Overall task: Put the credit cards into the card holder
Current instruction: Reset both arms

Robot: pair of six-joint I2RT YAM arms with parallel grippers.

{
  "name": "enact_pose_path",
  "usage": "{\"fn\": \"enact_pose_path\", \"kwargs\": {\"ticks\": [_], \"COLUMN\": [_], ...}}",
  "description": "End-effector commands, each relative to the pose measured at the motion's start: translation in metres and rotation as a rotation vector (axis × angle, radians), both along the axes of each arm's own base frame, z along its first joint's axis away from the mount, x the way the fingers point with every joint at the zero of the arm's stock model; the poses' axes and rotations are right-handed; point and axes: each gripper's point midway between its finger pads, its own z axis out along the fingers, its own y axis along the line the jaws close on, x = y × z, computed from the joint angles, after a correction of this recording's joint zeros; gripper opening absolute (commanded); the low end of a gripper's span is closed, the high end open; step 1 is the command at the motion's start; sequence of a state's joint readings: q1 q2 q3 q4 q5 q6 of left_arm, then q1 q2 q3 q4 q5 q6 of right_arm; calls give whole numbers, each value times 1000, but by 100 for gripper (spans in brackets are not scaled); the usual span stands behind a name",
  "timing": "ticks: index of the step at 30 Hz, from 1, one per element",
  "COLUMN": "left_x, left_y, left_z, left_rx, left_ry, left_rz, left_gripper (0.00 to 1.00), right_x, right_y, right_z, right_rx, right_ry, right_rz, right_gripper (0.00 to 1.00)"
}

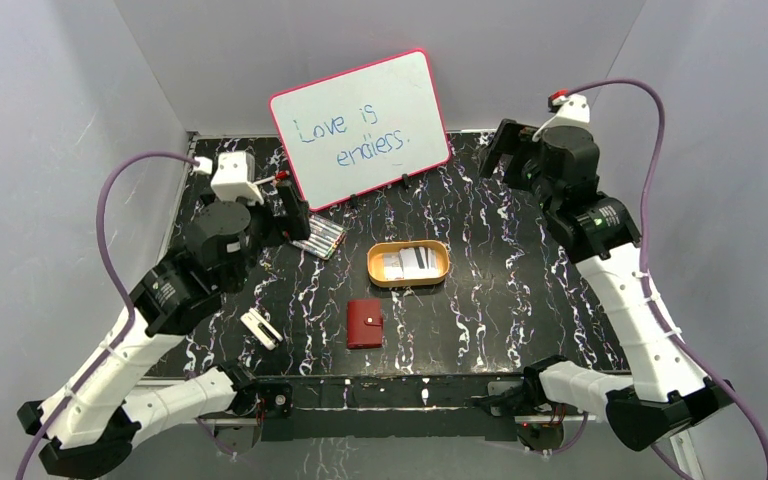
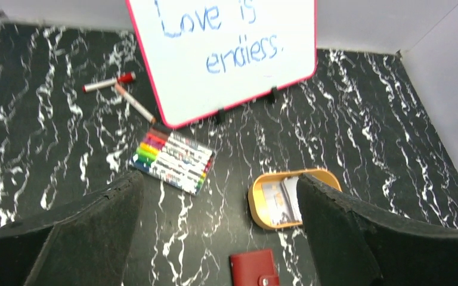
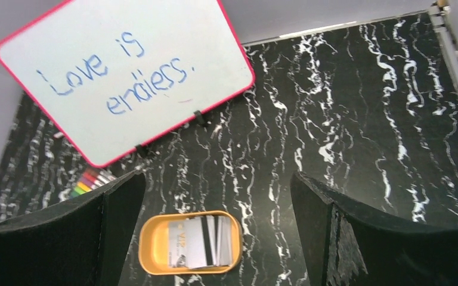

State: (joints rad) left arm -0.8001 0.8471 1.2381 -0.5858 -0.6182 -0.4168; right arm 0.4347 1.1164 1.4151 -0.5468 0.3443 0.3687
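Left hand [image 1: 295,215]: raised over the left rear of the table [image 1: 520,300], fingers spread apart, nothing between them.

A small white object [image 1: 260,328] is noted beside the left arm; what it is cannot be made out. The colour marker set [image 1: 320,240] is laid just in front of the whiteboard [image 1: 360,128].

The card holder [image 1: 365,323] is found closed and flat on the table, at centre near the front edge, well apart from both hands. The credit cards [image 1: 405,263] are overlapped inside the orange oval tray [image 1: 373,268], just behind the holder and not touching it.

Right hand [image 1: 495,150]: raised over the right rear of the table, fingers spread apart, empty.

Risks, as judged:
- The holder is shut and has to be opened before any card is inserted. If it is light, it may be pushed across the table rather than unfolded.
- The cards are thin, overlapped and fenced in by the tray wall. Two could be lifted at once or one dropped.
- The tray could be dragged if its rim is caught by a finger.

Views:
- Two loose markers [image 2: 108,82] left of the whiteboard are shown best by the left wrist view; in the top view that spot is partly covered by the left arm.
- The dark stripe on one card is shown most clearly by the right wrist view, where the holder is out of frame.
- The holder's snap tab is seen best at the lower edge of the left wrist view.
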Motion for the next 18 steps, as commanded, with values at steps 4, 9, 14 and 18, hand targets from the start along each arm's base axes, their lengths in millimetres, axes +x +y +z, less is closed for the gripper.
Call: {"fn": "enact_pose_path", "kwargs": {"ticks": [4,9,14,18], "left_x": [17,16,11,18], "left_y": [8,0,-12,-22], "left_z": [92,141,171,156], "left_rx": [82,67,14,36], "left_ry": [-218,-296,-354,-334], "left_rz": [21,-18,-58,-60], "left_gripper": [95,95,95,95], "right_x": [10,-11,-37,-39], "right_y": [10,2,0,-1], "right_z": [76,140,174,161], "right_rx": [122,91,109,118], "right_ry": [-280,-481,-617,-615], "right_rz": [89,111,135,133], "right_gripper": [100,100,100,100]}}
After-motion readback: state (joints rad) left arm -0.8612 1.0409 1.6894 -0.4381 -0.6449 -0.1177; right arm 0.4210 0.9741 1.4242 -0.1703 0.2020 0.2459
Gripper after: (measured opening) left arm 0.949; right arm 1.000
